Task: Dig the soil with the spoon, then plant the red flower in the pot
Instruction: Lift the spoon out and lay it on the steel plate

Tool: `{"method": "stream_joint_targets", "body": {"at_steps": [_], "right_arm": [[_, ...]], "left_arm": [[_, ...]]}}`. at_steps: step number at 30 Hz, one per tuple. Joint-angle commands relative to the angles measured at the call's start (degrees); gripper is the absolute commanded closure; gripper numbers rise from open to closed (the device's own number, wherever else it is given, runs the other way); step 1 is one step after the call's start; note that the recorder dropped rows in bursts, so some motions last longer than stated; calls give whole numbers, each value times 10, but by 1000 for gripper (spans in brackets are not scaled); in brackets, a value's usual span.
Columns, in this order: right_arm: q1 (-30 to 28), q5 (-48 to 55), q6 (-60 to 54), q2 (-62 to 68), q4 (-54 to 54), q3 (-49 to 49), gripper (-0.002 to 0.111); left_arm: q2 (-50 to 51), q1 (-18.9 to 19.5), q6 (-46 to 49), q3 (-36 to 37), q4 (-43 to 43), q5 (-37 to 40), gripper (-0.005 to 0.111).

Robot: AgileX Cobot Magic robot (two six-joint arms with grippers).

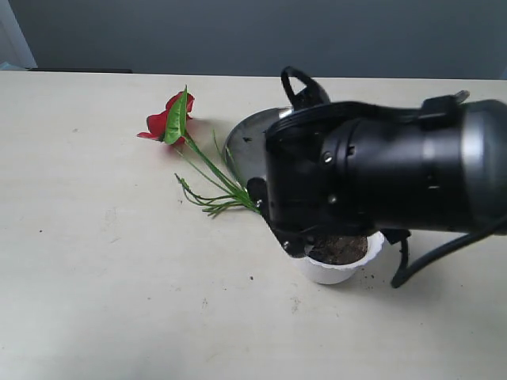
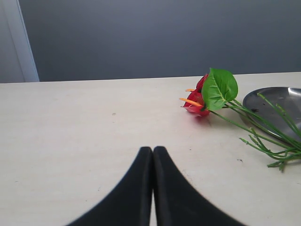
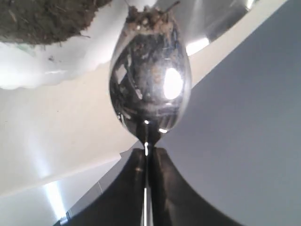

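Note:
The white pot [image 1: 339, 269] stands on the table, filled with dark soil [image 1: 341, 249], and my right arm hangs over most of it. In the right wrist view my right gripper [image 3: 147, 149] is shut on the handle of the silver spoon [image 3: 150, 84]; crumbs of soil cling to the bowl's tip, which sits beside the pot's rim [image 3: 56, 70] and its soil [image 3: 47, 19]. The red flower [image 1: 168, 120] lies flat on the table, its stems reaching toward the pot. My left gripper [image 2: 152, 149] is shut and empty, a good way from the red flower [image 2: 198, 100].
A shiny steel plate [image 1: 249, 142] lies behind the pot, partly under my right arm, and shows as the steel plate [image 2: 277, 101] in the left wrist view. Bits of soil are scattered on the table [image 1: 95, 277] near the pot.

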Motion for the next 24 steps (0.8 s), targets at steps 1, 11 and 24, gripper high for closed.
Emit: {"method": "stream_joint_targets", "body": {"at_steps": [1, 11, 24], "right_arm": [[-1, 6, 32, -46, 2, -1, 109], [-83, -92, 297, -75, 152, -13, 109], [-329, -276, 266, 67, 367, -238, 109]], "left_arm": [[-3, -4, -2, -2, 0, -4, 106], [-3, -4, -2, -2, 12, -4, 106], [-3, -4, -2, -2, 15, -4, 106]]}}
